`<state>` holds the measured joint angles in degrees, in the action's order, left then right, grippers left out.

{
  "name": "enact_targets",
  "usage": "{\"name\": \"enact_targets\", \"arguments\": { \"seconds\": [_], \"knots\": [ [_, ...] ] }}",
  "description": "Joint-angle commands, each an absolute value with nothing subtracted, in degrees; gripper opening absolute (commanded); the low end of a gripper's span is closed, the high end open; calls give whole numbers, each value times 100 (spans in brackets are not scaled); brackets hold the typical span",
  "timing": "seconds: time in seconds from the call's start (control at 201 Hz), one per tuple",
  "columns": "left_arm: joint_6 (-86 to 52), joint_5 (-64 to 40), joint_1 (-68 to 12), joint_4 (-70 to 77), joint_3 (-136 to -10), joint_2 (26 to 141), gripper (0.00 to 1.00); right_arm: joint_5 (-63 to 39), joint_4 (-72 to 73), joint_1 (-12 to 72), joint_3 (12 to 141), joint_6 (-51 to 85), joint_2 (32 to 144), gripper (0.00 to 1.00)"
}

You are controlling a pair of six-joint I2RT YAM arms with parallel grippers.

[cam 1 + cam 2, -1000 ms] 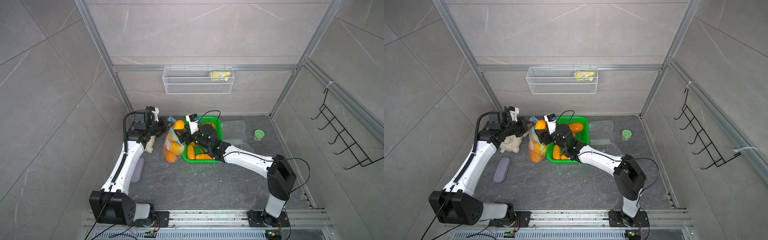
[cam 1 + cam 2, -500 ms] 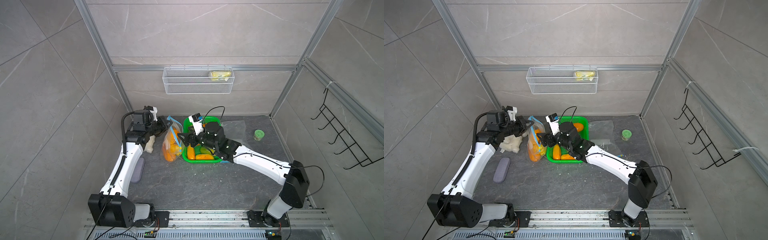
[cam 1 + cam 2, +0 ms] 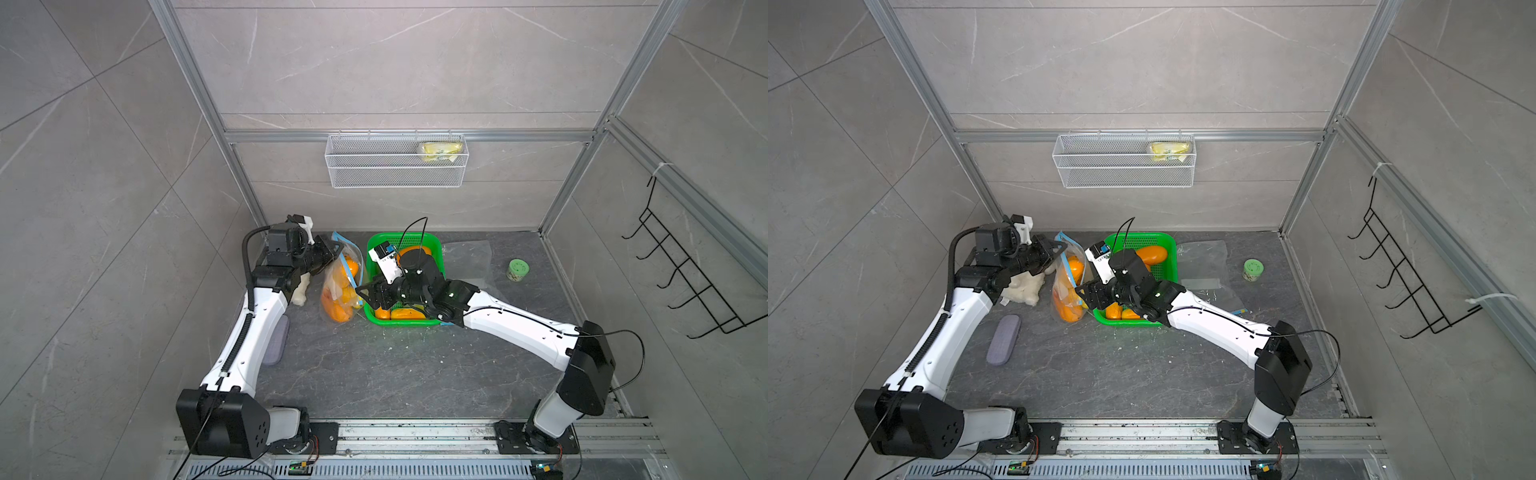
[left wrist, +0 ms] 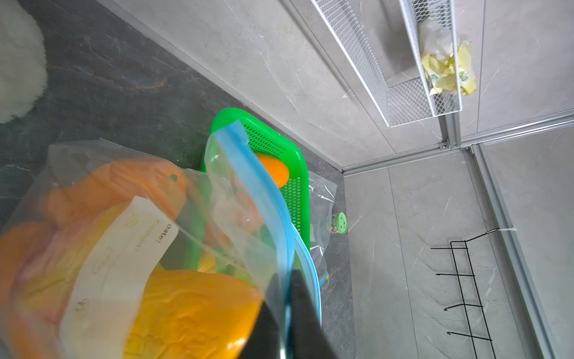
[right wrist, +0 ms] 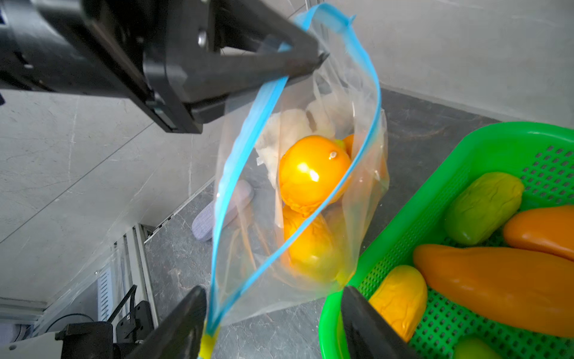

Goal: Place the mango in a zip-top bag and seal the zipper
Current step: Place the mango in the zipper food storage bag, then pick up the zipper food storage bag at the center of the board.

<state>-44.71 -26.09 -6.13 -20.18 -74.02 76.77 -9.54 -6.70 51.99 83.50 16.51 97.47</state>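
A: Green perforated plastic basket (image 3: 432, 241), with the clear zip-top bag with blue zipper strip (image 5: 369, 174) just beside it, mouth open. Mango?

B: Glossy orange-yellow mango (image 5: 312, 174) is inside the bag. Left gripper (image 5: 316, 59) pinches the zipper strip. Right gripper (image 5: 271, 289) is spread wide and empty, straddling the bag's corner.

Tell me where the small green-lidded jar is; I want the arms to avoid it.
In both top views the green-lidded jar sits on the dark tabletop on the right side, just past the flat clear bag lying beside the green basket.
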Motion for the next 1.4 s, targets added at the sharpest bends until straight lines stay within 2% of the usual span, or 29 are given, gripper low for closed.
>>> {"name": "enact_targets", "arguments": {
  "seconds": [0.0,0.065,0.129,0.154,0.279,0.314,0.368,0.463,0.582,0.697,0.876,0.951,1.07,1.185,1.299,1.399],
  "knots": [
    [-4387,-2994,-633,-1651,-7712,7827,35,-1028,-783,5248,8669,1774,9927,66],
    [-4341,-3066,-633,-1642,-7739,7891,44,-1042,-918,5250,8809,1783,10061,64],
    [-4267,-3065,-633,-1676,-7748,7897,47,-1047,-935,5248,8872,1797,10148,65],
    [-4236,-3066,-628,-1679,-7742,7886,51,-1037,-953,5249,8904,1809,10186,65],
    [-3935,-2931,-613,-1802,-7686,7645,53,-734,-1214,5236,9085,1758,10368,64],
    [-3762,-2886,-615,-1859,-7650,7519,58,-652,-1240,5215,9105,1758,10396,64],
    [-3342,-2781,-623,-2003,-7539,7273,59,-656,-1236,5180,9118,1782,10408,63],
    [-2751,-2410,-648,-1771,-6721,6584,64,-771,-1028,5147,9035,1857,10300,61],
    [-2443,-1705,-727,-873,-5126,5531,64,-952,-671,5066,8826,2013,10121,49],
    [-2049,-1271,-1090,-421,-4173,4813,63,-1371,-185,4953,8614,2294,10033,41],
    [-957,-408,-2511,343,-3443,4574,63,-1795,223,4800,8519,2667,10009,42],
    [-570,-197,-2891,682,-3280,4653,66,-1928,427,4753,8395,2810,9893,45],
    [-173,-45,-3066,1563,-2818,4702,72,-1935,387,4711,8323,2819,9753,45],
    [143,615,-3157,1820,-2893,5106,73,-1947,286,4628,8219,2818,9610,46],
    [470,1303,-3314,2325,-2947,5454,70,-1891,437,4495,7806,2848,9210,46],
    [659,1656,-3365,2884,-2888,5678,65,-1882,457,4322,7466,2854,8842,47]
  ]
}}
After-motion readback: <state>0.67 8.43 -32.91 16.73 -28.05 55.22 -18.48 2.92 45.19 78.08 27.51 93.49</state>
